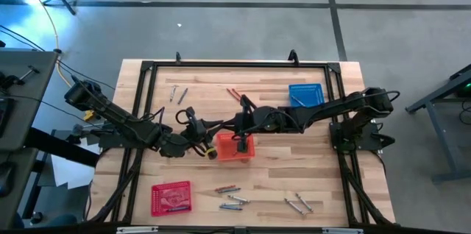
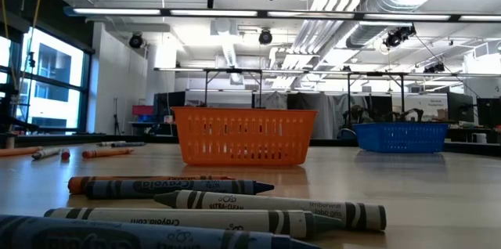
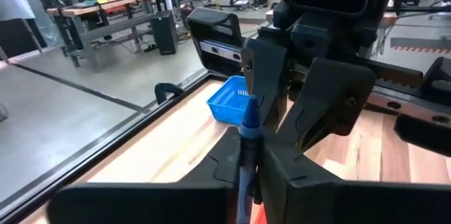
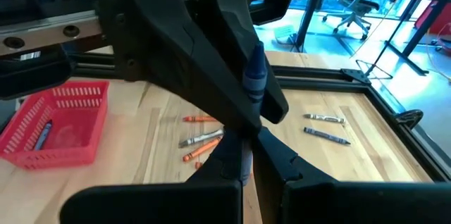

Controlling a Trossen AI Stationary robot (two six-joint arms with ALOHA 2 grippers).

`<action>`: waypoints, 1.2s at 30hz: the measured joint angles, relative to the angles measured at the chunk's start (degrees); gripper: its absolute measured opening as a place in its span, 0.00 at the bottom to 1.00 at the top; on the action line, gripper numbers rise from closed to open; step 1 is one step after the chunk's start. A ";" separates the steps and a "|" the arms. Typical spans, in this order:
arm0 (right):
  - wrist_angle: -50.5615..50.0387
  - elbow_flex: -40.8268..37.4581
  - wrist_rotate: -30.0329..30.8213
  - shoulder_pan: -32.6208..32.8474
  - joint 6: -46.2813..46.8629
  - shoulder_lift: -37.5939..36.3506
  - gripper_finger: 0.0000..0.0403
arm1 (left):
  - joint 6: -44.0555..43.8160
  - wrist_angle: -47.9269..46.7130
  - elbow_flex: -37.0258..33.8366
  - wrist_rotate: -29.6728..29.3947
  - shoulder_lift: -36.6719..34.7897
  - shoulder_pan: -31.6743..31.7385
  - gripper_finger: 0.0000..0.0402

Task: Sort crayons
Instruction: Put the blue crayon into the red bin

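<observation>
While both end effectors meet above the orange basket [image 1: 235, 148], pinched on one blue crayon [image 3: 249, 122], only one should release, slowly.

We see our left gripper [image 3: 248, 155] closed on a blue crayon [image 3: 248, 139] standing upright, with the right gripper [image 3: 278, 86] pressed against it from the opposite side. A blue basket [image 3: 227, 103] sits beyond on the wooden tabletop [image 3: 169, 146].

A robotics lab or workshop: exposed ceiling ducts [image 2: 376, 2] and strip lights (industrial-looking), workbenches [image 3: 99, 9] on a concrete floor [image 1: 235, 28], an office chair [image 4: 350, 5], tall windows [image 2: 47, 77].
</observation>
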 joint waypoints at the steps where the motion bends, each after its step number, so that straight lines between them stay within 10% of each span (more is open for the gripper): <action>1: -0.11 0.00 -0.01 0.00 0.01 0.00 0.00 | 0.01 -0.08 0.00 0.20 0.00 -0.02 0.02; 11: -0.81 0.00 -0.02 0.00 2.67 0.00 0.02 | 0.57 -0.06 0.00 0.71 0.00 -0.02 0.01; 20: -4.90 0.18 -0.02 0.10 3.13 0.07 0.25 | 1.33 0.18 0.02 0.66 -0.09 -0.07 0.01; 30: -22.58 6.72 -0.04 1.02 4.38 -0.76 0.41 | 1.23 -2.68 0.02 0.45 -0.38 -0.91 0.01; 36: -37.53 10.41 -0.03 2.27 11.27 -1.31 0.41 | -13.29 -13.09 0.02 3.12 -4.15 -7.08 0.01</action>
